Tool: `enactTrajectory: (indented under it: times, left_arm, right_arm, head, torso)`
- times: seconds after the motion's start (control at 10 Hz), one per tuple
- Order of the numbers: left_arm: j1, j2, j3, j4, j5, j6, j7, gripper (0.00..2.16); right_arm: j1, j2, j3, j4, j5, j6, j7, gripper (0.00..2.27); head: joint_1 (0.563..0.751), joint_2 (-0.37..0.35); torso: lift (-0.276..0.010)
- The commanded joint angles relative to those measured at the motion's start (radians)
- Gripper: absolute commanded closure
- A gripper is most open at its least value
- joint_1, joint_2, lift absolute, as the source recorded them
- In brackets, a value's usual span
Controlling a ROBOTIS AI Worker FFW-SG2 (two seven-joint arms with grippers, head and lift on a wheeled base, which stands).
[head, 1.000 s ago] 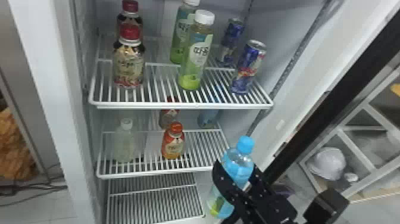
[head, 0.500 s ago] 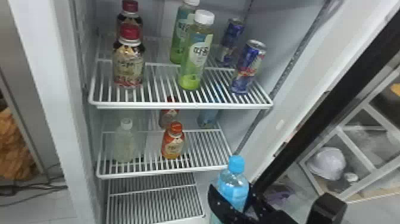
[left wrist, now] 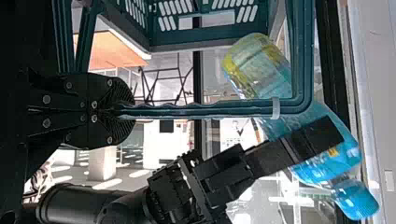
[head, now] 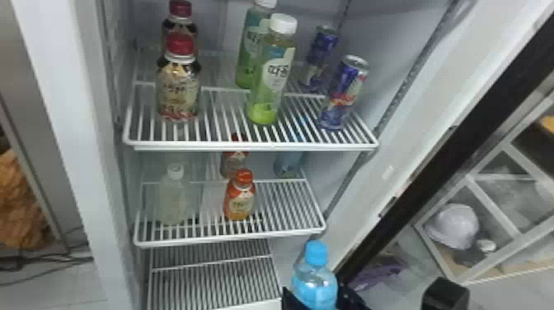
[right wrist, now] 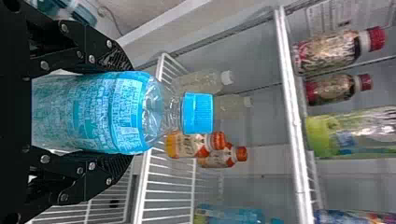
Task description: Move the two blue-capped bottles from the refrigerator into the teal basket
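A blue-capped bottle (right wrist: 152,112) is held in the right gripper (right wrist: 130,112), one black finger pressed to each side of its body. The left gripper (left wrist: 132,110) is closed around the handle (left wrist: 196,111) of the teal basket (left wrist: 219,43), which is hung from it. In the left wrist view, the held bottle is seen at a slant past the handle, its base towards the basket.

For this step, the carry to the basket, the bottle is best kept upright and its grip firm but not crushing, since the plastic is likely to give. The base should be cleared of the handle and rim, then lowered to the basket floor before the fingers are opened. The basket should be held steady meanwhile, as it could be swung by a knock.

The held bottle is clear at the neck, wrapped in a bright blue label (right wrist: 88,109) with pale print, topped by a ribbed blue cap (right wrist: 198,113) and tinted yellow-green near the base.

Farther out, inside the refrigerator (head: 74,123), the second blue-capped bottle (right wrist: 233,214) is stood at the back right of the middle shelf (head: 231,239), behind and to the right of an orange-capped bottle (head: 240,196). It is yet to be moved.
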Motion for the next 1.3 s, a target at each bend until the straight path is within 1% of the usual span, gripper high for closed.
enactTrajectory:
  times: [0.0, 0.2, 0.5, 0.6, 0.8, 0.9, 1.0, 1.2]
  left_arm:
    - [-0.002, 0.002, -0.002, 0.002, 0.0, 0.001, 0.0, 1.19]
    - [-0.002, 0.002, -0.002, 0.002, 0.002, 0.0, 0.0, 1.19]
    - [-0.005, 0.003, -0.005, 0.005, 0.003, 0.001, -0.001, 1.19]
    - [-0.007, 0.003, -0.005, 0.005, 0.003, 0.001, -0.001, 1.19]
    - [-0.005, 0.003, -0.005, 0.005, 0.003, 0.001, 0.0, 1.19]
    - [-0.005, 0.003, -0.005, 0.005, 0.003, 0.001, 0.0, 1.19]
    - [-0.005, 0.003, -0.005, 0.005, 0.005, 0.001, -0.001, 1.19]
    - [-0.005, 0.003, -0.005, 0.005, 0.006, 0.0, 0.0, 1.19]
  right_arm:
    - [-0.004, -0.005, -0.002, 0.007, -0.005, 0.036, 0.007, 0.61]
    - [-0.023, -0.016, -0.001, 0.032, -0.005, 0.067, 0.021, 0.61]
    - [-0.07, -0.022, 0.016, 0.086, -0.003, 0.07, 0.048, 0.61]
    - [-0.077, -0.023, 0.015, 0.098, 0.001, 0.067, 0.073, 0.54]
    - [-0.111, -0.022, 0.004, 0.142, 0.024, 0.04, 0.145, 0.32]
    - [-0.116, -0.016, -0.002, 0.149, 0.03, 0.026, 0.159, 0.24]
    - [-0.114, -0.008, -0.01, 0.154, 0.032, -0.006, 0.162, 0.2]
    - [-0.134, 0.018, -0.019, 0.184, 0.043, -0.097, 0.162, 0.21]
  head:
    - [0.695, -0.35]
    - [0.695, -0.35]
    - [0.695, -0.35]
    - [0.695, -0.35]
    - [0.695, -0.35]
    - [0.695, -0.35]
    - [0.695, -0.35]
    - [0.695, -0.35]
  torso:
    - [-0.136]
    - [-0.136]
    - [-0.136]
    - [-0.136]
    - [-0.136]
    - [-0.136]
    - [-0.136]
    - [-0.136]
